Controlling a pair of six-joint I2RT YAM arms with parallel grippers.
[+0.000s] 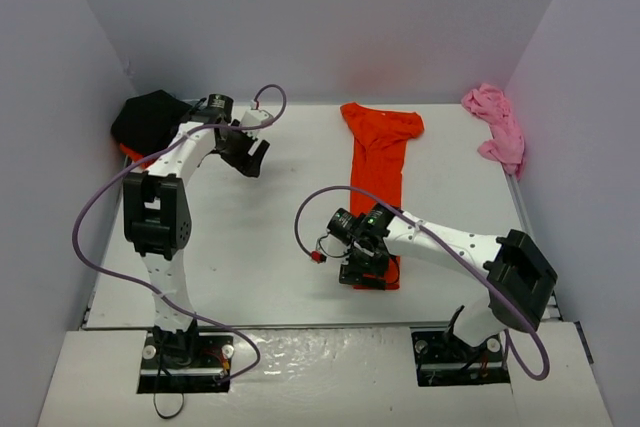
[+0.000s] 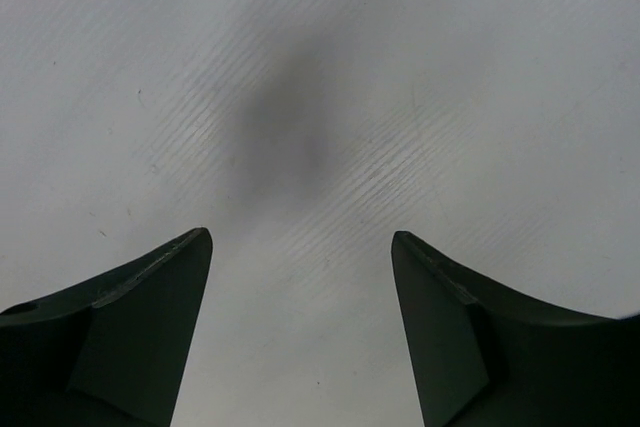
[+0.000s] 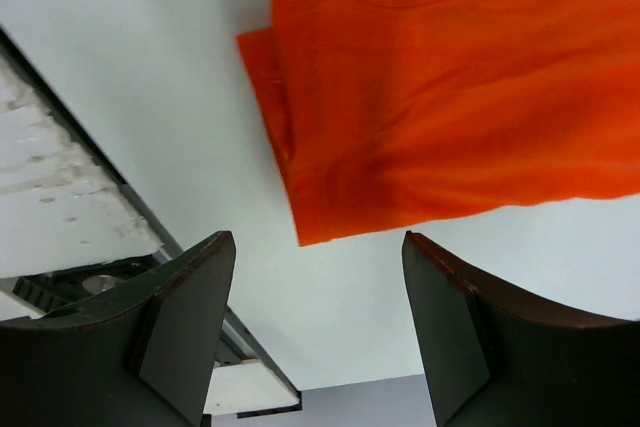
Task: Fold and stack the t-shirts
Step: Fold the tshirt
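A bright orange-red t-shirt (image 1: pixel 378 162) lies folded into a long narrow strip down the middle of the table. My right gripper (image 1: pixel 366 274) is open over its near end; in the right wrist view the shirt's near corner (image 3: pixel 440 117) lies just ahead of the open jaws (image 3: pixel 318 247). A black t-shirt (image 1: pixel 150 119) lies bunched at the far left, with an orange-red edge (image 1: pixel 128 152) showing under it. A pink t-shirt (image 1: pixel 497 129) lies crumpled at the far right. My left gripper (image 1: pixel 250 157) is open and empty, right of the black shirt, over bare table (image 2: pixel 300 147).
White walls close in the table on the left, back and right. The table's near edge (image 3: pixel 60 207) shows in the right wrist view. Purple cables loop off both arms.
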